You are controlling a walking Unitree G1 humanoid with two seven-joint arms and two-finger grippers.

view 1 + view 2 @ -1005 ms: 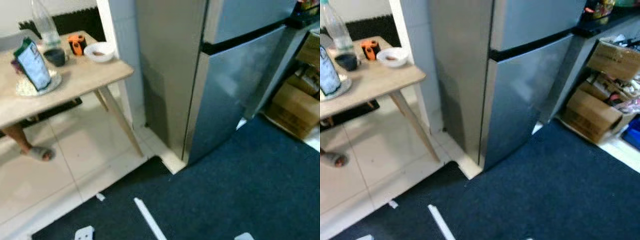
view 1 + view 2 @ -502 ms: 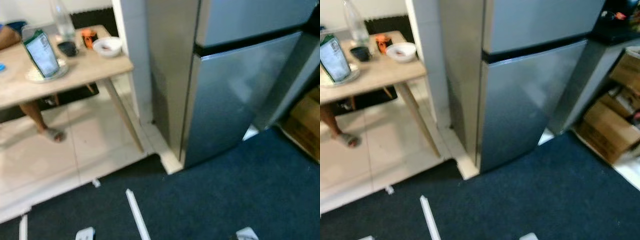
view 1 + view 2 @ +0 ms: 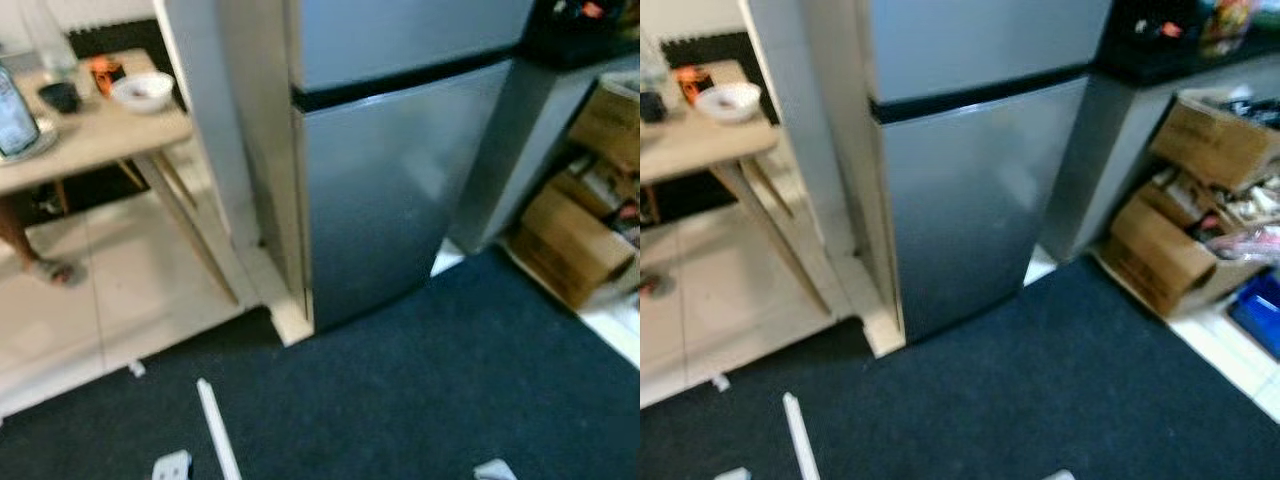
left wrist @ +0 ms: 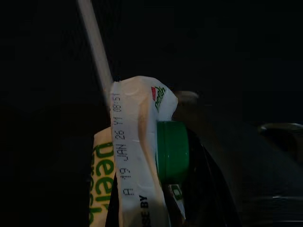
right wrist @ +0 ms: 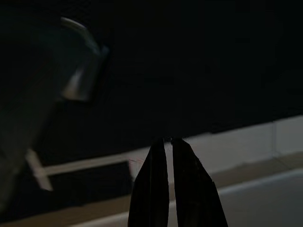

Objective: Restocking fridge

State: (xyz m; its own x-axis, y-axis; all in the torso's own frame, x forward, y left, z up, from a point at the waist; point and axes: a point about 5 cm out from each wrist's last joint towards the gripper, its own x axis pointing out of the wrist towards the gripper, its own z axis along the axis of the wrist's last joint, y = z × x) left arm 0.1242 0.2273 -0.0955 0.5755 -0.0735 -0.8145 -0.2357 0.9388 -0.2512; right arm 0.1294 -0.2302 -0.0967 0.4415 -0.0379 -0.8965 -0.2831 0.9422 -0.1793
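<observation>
Right, I'm facing the shut fridge (image 3: 390, 190); left gripper (image 4: 156, 198) jaws are clenching the carton (image 4: 137, 156) low beside me for stocking, right gripper (image 5: 170, 156) jaws are pinched empty, free for the door.

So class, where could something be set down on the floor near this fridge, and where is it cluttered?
Free: the dark carpet before the fridge, and the pale tiles under the wooden table. Crowded: the cardboard boxes to the fridge's right, and the table's far corner holding a bowl.
</observation>
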